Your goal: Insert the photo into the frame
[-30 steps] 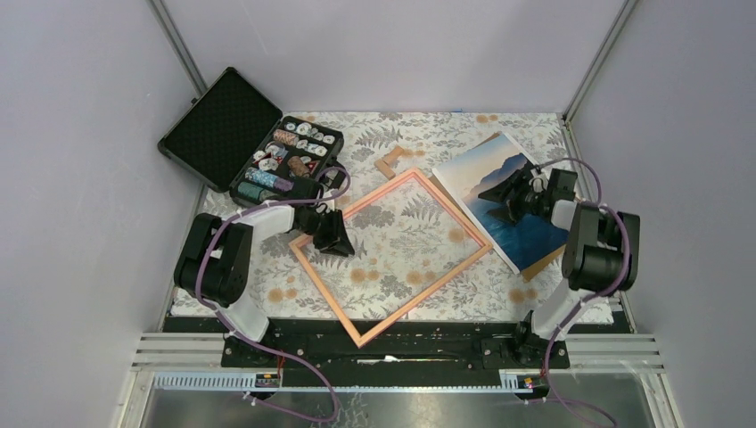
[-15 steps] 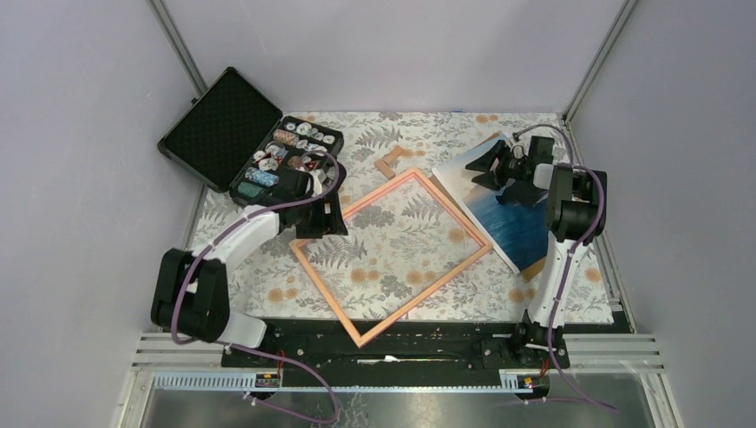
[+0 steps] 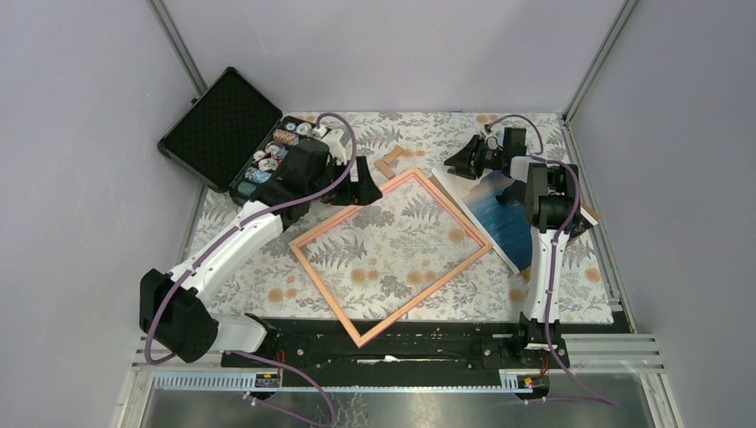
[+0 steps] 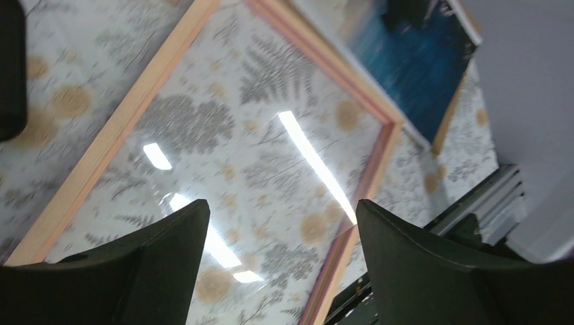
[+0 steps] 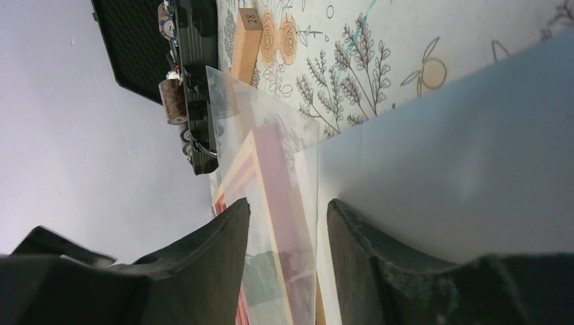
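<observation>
The frame (image 3: 423, 294) of pinkish-orange wood lies flat mid-table, turned like a diamond. The photo (image 3: 504, 214), blue mountains face up, lies to its right on a brown board. My left gripper (image 3: 364, 189) hovers open over the frame's far-left rail near its top corner; in the left wrist view the gripper (image 4: 281, 206) holds nothing, with the frame (image 4: 112, 128) and the photo (image 4: 413, 61) below. My right gripper (image 3: 465, 160) is at the photo's far-left corner. Its jaws (image 5: 289, 206) stand apart around the edge of the pale photo (image 5: 460, 149) and a clear sheet (image 5: 264, 115).
An open black case (image 3: 218, 120) with spools and small parts sits at the back left, close behind the left arm. Small wooden blocks (image 3: 390, 162) lie just beyond the frame's top corner; one block (image 5: 247, 40) shows in the right wrist view. The brown board (image 3: 546, 262) juts out under the photo.
My left arm has swung from the frame's left corner toward its far corner and opened. My right gripper has moved from over the photo to its far-left corner, its jaws narrowing.
</observation>
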